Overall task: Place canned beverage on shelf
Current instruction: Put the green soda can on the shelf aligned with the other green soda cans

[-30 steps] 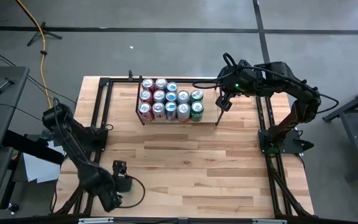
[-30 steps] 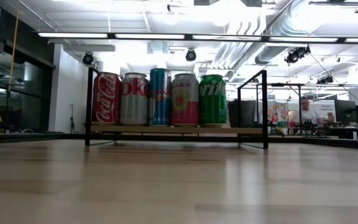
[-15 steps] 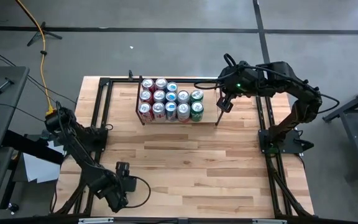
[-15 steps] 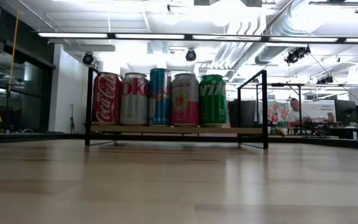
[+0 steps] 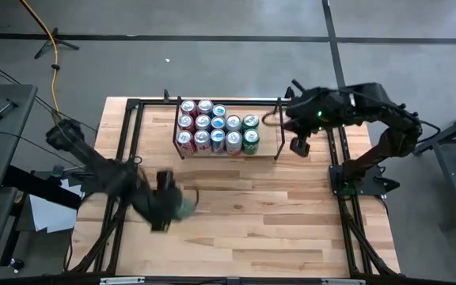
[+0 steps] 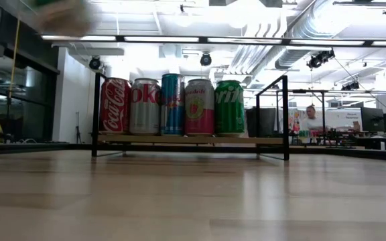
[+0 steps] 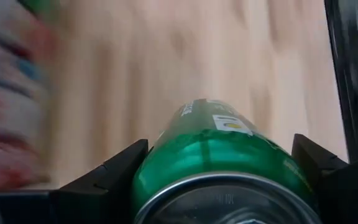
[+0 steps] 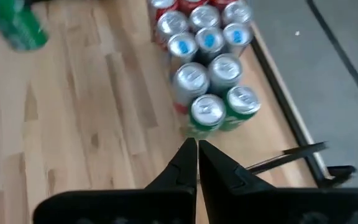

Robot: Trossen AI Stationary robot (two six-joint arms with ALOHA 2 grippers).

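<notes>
A green can (image 7: 219, 146) sits between the fingers of my left gripper (image 7: 216, 158), which is shut on it. In the high view this gripper (image 5: 167, 204) hovers over the table's left half, with the can (image 5: 184, 207) blurred beside it. The low view shows the can (image 6: 62, 13) high at the left. The shelf (image 5: 176, 141), a black rod rack with a wood base (image 6: 186, 140), stands at the table's far middle. Several cans (image 5: 216, 131) stand upright on it. My right gripper (image 5: 301, 146) hangs shut just right of the shelf, holding nothing. My left gripper pinches the green can's side wall (image 7: 143, 171) between its two fingers, one on either side near the can's rimmed end (image 7: 222, 196). The fingers (image 7: 114, 168) run along the can, slanting down. The can is tilted and lifted clear of the table.
A black frame (image 5: 129, 119) edges the wooden table. Bare boards (image 5: 260, 206) lie between the shelf and the near edge. The shelf's right part (image 5: 266, 131) holds no cans. A person (image 6: 308, 117) sits in the room far behind.
My left gripper has swung up from the table's near left corner toward the far edge and the right, and the green can now rides lifted in it, entering the low view's top left. My right gripper has shifted a little toward the right and near edges.
</notes>
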